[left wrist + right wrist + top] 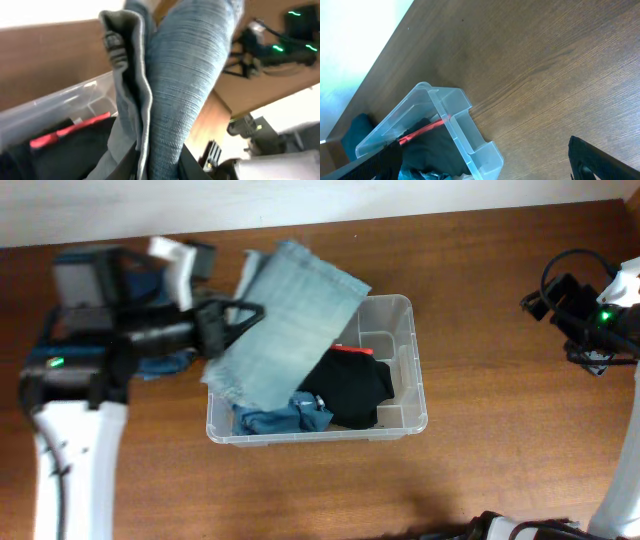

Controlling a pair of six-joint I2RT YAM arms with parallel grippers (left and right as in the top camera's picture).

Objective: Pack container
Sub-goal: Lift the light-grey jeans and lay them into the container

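Beneath pale denim (290, 320), half the container (412, 415), perhaps tips of the left tool (245, 316).

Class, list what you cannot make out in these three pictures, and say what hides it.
Container floor: overhead, covered by denim cloth and black garment.
Left gripper: overhead, motion-blurred; left wrist, denim fills the middle of the frame.
Right gripper fingers: right wrist, cut off by the lower edge.
Dark blue cloth beside the container: overhead, mostly under the left arm.
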